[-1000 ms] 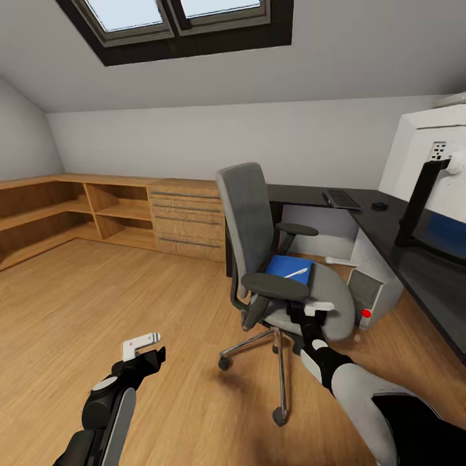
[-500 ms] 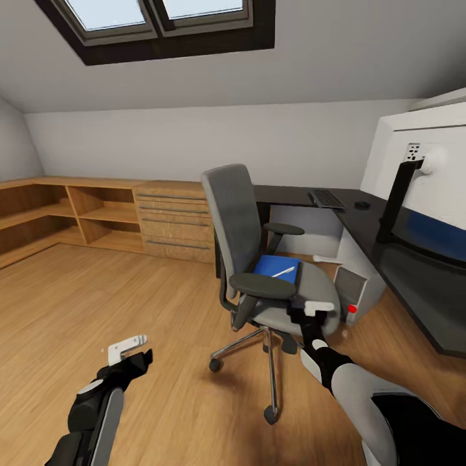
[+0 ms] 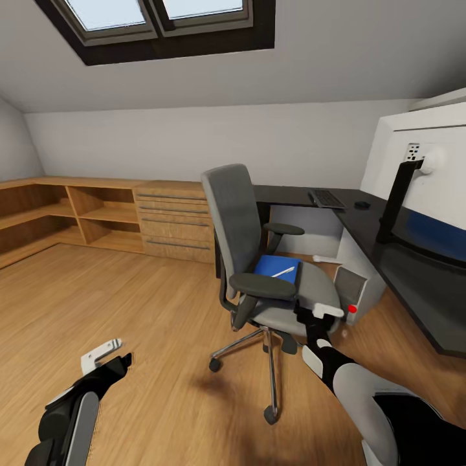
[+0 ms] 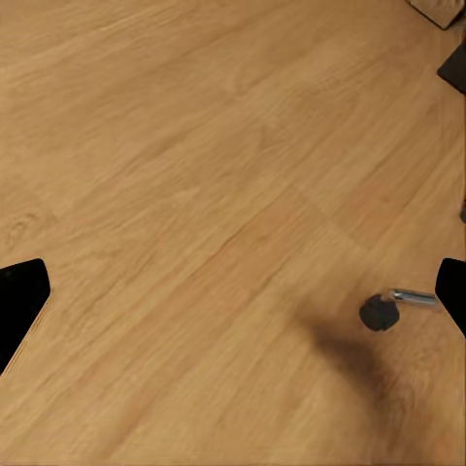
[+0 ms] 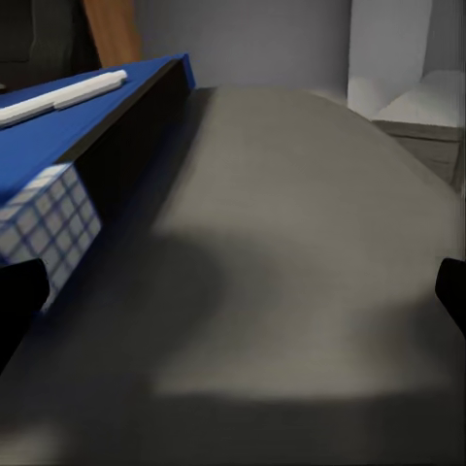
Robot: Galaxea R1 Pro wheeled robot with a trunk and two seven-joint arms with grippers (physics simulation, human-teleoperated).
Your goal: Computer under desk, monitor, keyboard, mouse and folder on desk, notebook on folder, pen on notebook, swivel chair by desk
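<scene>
The grey swivel chair (image 3: 241, 213) stands mid-room, off the black desk's (image 3: 362, 228) corner. On its seat lies the blue folder (image 3: 274, 266) with the white pen (image 3: 283, 272) on top; I cannot make out the notebook. My right gripper (image 3: 316, 315) is open at the seat's front edge, and its wrist view looks along the seat past the folder (image 5: 68, 131) and pen (image 5: 60, 94). My left gripper (image 3: 110, 358) hangs open over the floor. The keyboard (image 3: 325, 198) and mouse (image 3: 362, 204) lie on the desk. The monitor (image 3: 424, 171) shows its white back. The computer (image 3: 357, 279) stands under the desk.
Light wooden shelves and a dresser (image 3: 173, 220) line the far wall under a sloped ceiling with a skylight (image 3: 162, 19). The chair's star base (image 3: 268, 362) spreads over the wooden floor, and one caster (image 4: 380, 313) appears in the left wrist view.
The whole view shifted between the two earlier frames, so the camera moved. Since then my left gripper has dropped lower and to the left, and the right gripper has edged slightly down and right.
</scene>
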